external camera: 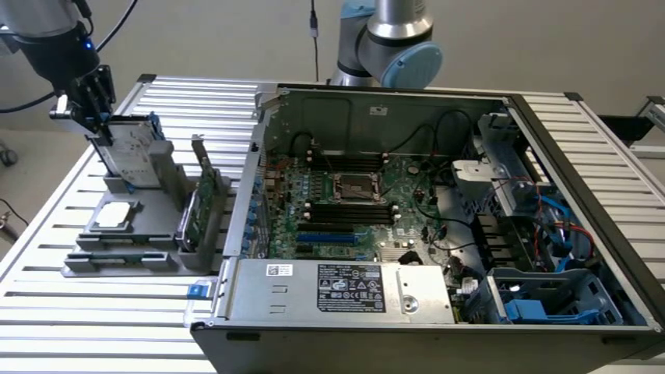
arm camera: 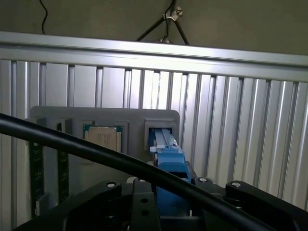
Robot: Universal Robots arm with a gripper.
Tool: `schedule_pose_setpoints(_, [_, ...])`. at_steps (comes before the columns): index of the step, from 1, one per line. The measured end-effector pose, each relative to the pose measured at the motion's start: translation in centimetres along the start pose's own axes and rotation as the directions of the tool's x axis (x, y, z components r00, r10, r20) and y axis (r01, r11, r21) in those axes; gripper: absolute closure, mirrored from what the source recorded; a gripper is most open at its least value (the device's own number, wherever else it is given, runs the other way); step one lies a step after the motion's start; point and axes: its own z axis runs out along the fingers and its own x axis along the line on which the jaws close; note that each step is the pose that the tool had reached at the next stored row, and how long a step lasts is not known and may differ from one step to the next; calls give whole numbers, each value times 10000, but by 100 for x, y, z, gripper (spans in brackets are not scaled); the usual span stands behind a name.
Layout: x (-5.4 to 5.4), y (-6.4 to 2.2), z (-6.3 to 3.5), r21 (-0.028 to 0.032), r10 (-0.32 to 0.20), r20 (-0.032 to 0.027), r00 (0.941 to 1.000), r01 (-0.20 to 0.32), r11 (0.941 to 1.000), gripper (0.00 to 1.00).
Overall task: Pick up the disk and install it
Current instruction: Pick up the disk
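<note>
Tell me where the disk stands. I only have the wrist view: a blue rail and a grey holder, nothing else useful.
Observer: The disk stands upright on edge in the grey holder, its lower end down in the slot, with the end effector at its top edge.
Operator: Where's the case from there?
Observer: The computer case lies on the table to the exterior view's right of the holder, its open side facing up.
</note>
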Motion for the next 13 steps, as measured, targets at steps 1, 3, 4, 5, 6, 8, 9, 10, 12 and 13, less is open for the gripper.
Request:
schedule_pose_setpoints(1, [0, 1, 1, 0, 0, -9, 10000, 0, 10000, 67])
schedule_pose_setpoints(3, [0, 2, 3, 0, 0, -21, 10000, 0, 10000, 67])
schedule_pose_setpoints(4, [0, 2, 5, 0, 1, -23, 10000, -1, 10000, 67])
schedule_pose_setpoints(5, [0, 3, 6, 1, 1, -23, 10000, -1, 10000, 67])
schedule_pose_setpoints(6, [0, 4, 8, 1, 3, -24, 10000, -3, 10000, 67])
schedule_pose_setpoints(8, [0, 4, 11, 1, 11, -24, 10000, -11, 10000, 67])
schedule_pose_setpoints(9, [0, 5, 12, 1, 16, -24, 10000, -16, 10000, 67])
schedule_pose_setpoints(10, [0, 5, 13, 3, 19, -23, 10000, -19, 10000, 67])
schedule_pose_setpoints(12, [-1, 7, 13, 7, 22, -23, 10000, -22, 10000, 67])
schedule_pose_setpoints(13, [-1, 8, 13, 13, 23, -24, 10000, -23, 10000, 67])
